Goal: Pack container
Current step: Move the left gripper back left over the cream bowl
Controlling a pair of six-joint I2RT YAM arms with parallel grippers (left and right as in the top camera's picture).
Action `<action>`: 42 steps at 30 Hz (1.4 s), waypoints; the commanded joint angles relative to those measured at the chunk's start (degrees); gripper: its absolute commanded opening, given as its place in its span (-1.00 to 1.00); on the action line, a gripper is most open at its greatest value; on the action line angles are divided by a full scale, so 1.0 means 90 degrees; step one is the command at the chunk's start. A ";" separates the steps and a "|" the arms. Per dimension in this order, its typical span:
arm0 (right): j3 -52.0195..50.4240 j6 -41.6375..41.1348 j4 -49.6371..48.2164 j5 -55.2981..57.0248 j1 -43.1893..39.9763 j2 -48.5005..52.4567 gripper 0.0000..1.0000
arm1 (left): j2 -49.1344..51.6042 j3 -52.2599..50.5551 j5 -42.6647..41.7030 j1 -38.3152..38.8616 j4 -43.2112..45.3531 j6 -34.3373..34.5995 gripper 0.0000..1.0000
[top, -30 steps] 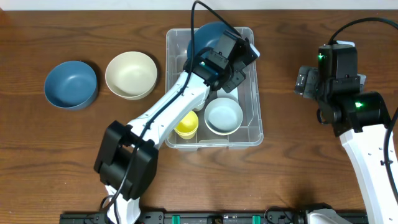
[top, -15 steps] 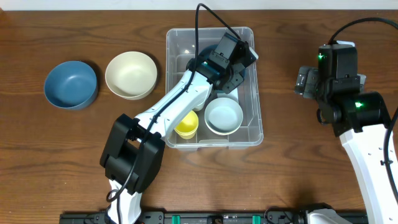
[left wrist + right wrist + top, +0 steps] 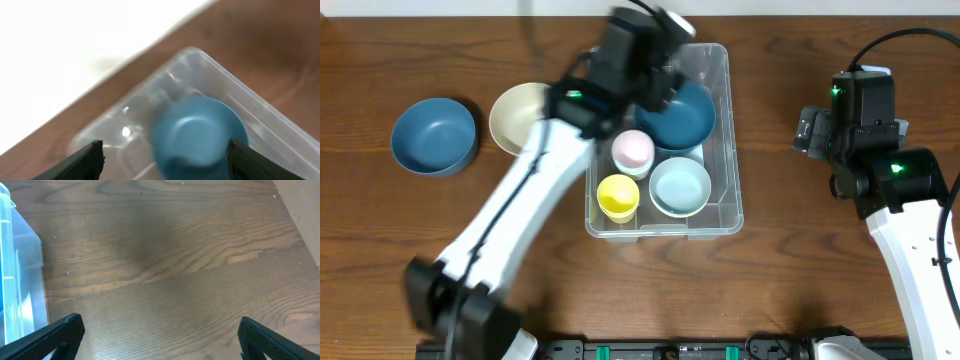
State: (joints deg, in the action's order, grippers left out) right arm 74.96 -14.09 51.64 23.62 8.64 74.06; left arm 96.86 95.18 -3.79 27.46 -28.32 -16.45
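Note:
The container (image 3: 728,140), a clear rectangular bin, sits mid-table. Inside it lie a dark blue bowl (image 3: 682,115), a light blue bowl (image 3: 680,186), a pink cup (image 3: 633,150) and a yellow cup (image 3: 618,196). My left gripper (image 3: 650,62) is blurred with motion above the bin's far left corner. In the left wrist view the gripper (image 3: 165,160) is open, and the dark blue bowl (image 3: 200,132) rests free below it inside the container (image 3: 220,70). My right gripper (image 3: 810,130) hovers right of the bin. In its own view the gripper (image 3: 160,340) is open over bare wood, with the container (image 3: 15,280) at the left edge.
A blue bowl (image 3: 434,135) and a cream bowl (image 3: 520,120) stand on the table left of the bin; the left arm crosses over part of the cream bowl. The table's far edge runs just behind the bin.
My left gripper has opened and let go of the dark blue bowl, which now rests in the bin's far end. The arm has risen and swung left, uncovering the pink cup. The right arm is still.

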 commanded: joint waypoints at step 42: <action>0.0095 -0.0051 0.0010 0.0063 -0.0044 -0.0061 0.99 | 0.2314 0.0056 -0.0828 -0.3920 -0.2880 0.6149 0.99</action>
State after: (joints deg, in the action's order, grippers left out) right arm 74.96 -14.06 51.64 23.62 8.64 74.06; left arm 117.97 95.59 -10.81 -7.51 -53.82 37.95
